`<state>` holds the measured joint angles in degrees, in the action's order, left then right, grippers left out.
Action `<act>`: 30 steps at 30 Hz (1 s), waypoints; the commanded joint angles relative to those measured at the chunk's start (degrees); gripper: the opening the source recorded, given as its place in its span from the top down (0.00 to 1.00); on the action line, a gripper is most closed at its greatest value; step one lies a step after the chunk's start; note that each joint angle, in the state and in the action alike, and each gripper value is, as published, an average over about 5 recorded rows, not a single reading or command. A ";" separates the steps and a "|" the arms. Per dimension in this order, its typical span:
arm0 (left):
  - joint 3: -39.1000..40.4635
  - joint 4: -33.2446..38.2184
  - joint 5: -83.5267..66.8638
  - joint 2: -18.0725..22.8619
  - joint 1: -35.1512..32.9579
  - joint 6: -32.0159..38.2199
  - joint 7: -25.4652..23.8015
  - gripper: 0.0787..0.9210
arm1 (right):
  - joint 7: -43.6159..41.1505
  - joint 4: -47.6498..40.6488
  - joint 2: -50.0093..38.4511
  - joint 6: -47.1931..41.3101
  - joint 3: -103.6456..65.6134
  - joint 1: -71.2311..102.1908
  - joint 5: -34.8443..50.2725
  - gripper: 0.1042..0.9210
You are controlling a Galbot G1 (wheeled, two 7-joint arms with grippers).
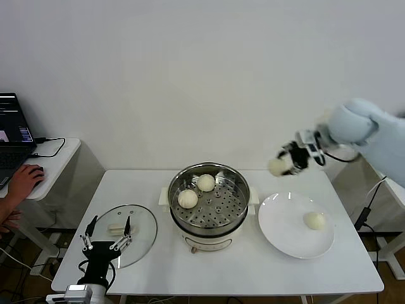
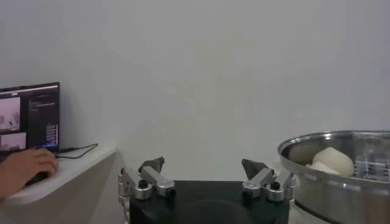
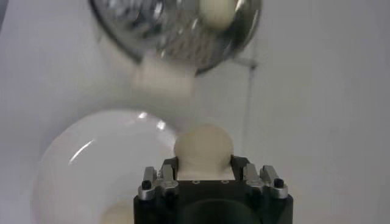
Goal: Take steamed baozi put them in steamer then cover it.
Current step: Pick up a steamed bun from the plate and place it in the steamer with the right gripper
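steamer: shiny perforated steel | plate: glossy white | baozi: smooth, matt

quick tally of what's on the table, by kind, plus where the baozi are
Baozi: 4, two in the steamer, one on the plate, one held in the right gripper
Steamer: 1
Plate: 1
Glass lid: 1, on the table by the open left gripper
Total: 7

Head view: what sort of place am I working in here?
Probably a lab or test room staged as a kitchen task, not a real kitchen: a plain white table against a bare wall, a round stainless-steel steamer on it, and an open laptop on a side desk with a person's hand beside it.
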<state>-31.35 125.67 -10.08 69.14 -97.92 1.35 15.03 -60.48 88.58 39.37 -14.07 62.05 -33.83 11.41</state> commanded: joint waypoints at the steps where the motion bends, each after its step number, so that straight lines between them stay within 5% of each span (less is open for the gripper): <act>1: -0.76 0.56 -0.10 0.33 -0.35 0.11 0.04 0.12 | 3.22 0.12 16.50 4.19 7.86 -5.98 5.80 0.45; 15: -1.56 1.53 -0.05 1.88 -0.75 0.06 0.10 0.12 | 4.97 -1.70 23.81 22.05 15.11 -0.16 -8.99 0.45; 30: -1.92 2.06 -0.02 2.63 -1.34 0.18 0.18 0.12 | 4.85 0.62 24.26 29.90 16.85 3.51 -19.78 0.44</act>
<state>-33.24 127.64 -10.11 71.54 -99.24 1.48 15.19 -55.97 88.45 61.78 9.88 77.23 -31.55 -1.78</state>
